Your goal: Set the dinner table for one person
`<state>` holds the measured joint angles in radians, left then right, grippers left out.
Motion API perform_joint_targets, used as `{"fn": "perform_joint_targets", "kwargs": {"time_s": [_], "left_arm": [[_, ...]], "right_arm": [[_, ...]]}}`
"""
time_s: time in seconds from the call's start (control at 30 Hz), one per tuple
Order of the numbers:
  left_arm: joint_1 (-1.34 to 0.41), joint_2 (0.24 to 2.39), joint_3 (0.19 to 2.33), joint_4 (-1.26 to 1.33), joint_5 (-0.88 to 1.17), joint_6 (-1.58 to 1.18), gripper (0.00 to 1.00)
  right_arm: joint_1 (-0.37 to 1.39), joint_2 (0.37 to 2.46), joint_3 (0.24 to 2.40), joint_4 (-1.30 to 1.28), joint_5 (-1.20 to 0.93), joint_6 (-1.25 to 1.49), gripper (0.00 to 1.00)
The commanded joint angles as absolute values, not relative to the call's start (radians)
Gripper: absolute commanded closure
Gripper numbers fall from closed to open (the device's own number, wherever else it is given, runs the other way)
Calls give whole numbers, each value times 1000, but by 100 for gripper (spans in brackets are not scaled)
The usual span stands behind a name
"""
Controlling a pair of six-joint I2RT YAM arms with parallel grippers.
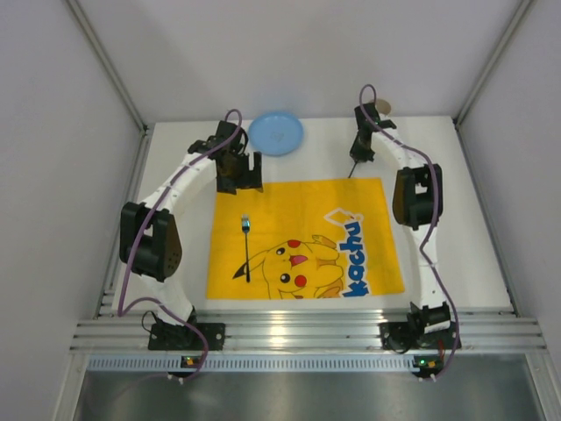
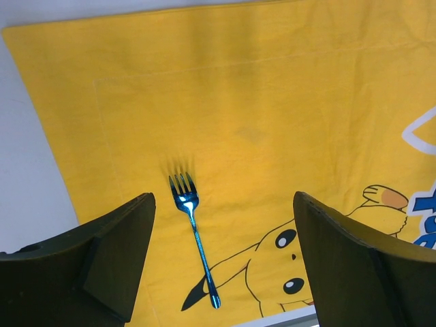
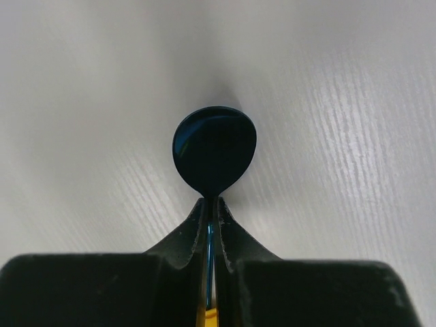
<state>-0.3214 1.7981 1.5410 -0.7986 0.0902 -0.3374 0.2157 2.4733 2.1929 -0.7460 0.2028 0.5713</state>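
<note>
A blue metallic fork [image 1: 246, 246] lies on the left part of the yellow Pikachu mat [image 1: 302, 206], which is spread on the white dinner table [image 1: 456, 228]. My left gripper [image 1: 238, 168] hovers open and empty over the mat's far left corner. In the left wrist view the fork [image 2: 195, 231] lies between and below the open gripper [image 2: 223, 199]. My right gripper [image 1: 359, 147] is shut on a dark blue spoon [image 1: 351, 169] just beyond the mat's far edge. In the right wrist view the spoon's bowl [image 3: 214, 150] sticks out past the gripper [image 3: 212, 204], above bare white table.
A light blue plate [image 1: 276, 133] sits on the table behind the mat, between the two arms. A small brownish round object [image 1: 384, 107] stands at the back right, behind the right arm. White walls enclose the table; a silver rail [image 1: 298, 331] runs along the near edge.
</note>
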Motion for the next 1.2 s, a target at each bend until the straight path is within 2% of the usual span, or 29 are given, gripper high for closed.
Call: {"fn": "perform_joint_targets", "kwargs": {"time_s": [0.0, 0.47, 0.67, 0.9, 1.03, 1.17], "left_arm": [[-314, 1779, 1542, -767, 98, -334, 12], [-316, 1758, 1540, -759, 80, -337, 12], [-316, 1761, 1540, -756, 77, -344, 12], [-316, 1766, 1539, -752, 86, -362, 12], [-316, 1766, 1526, -738, 87, -371, 12], [-316, 1761, 1502, -716, 86, -376, 12]], "right_arm": [[222, 2364, 2187, -617, 129, 612, 100], [230, 2275, 2224, -503, 147, 604, 100], [226, 2171, 2181, -494, 153, 546, 100], [206, 1987, 2014, -486, 108, 476, 100], [206, 1870, 1929, -618, 20, 398, 100], [213, 1700, 1595, -586, -92, 377, 100]]}}
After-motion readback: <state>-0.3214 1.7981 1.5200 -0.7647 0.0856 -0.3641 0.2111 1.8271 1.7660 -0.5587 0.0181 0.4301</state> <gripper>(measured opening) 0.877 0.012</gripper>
